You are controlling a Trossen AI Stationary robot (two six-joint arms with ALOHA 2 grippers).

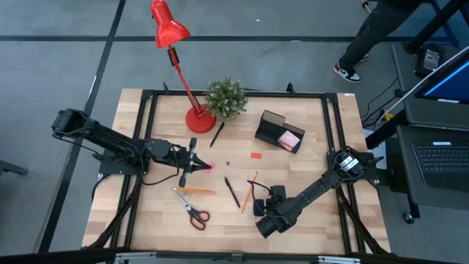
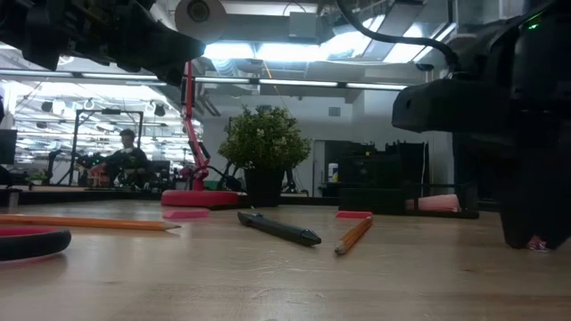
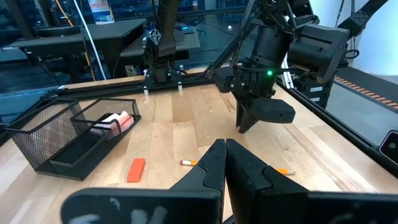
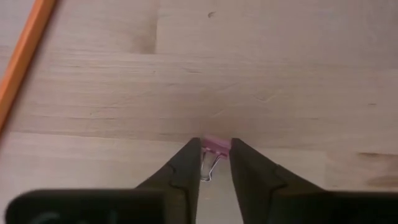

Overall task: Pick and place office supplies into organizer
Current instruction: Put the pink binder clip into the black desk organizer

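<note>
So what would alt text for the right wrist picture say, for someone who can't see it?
Two dark fingers of the right gripper point down at a wooden table, pinching a small pink binder clip with silver wire handles. An orange pencil lies at the frame's edge.

pink clip [image 4: 216, 147] half hidden between fingers

On the wooden table: two orange pencils [image 1: 195, 191] [image 1: 248, 195], two thin black pens [image 1: 231, 191] [image 1: 217, 134], one pair of red-and-black-handled scissors [image 1: 192, 210], one flat red eraser [image 1: 256, 155], one black mesh organizer [image 1: 272, 128], and possibly one small pink binder clip [image 4: 216, 145].
</note>
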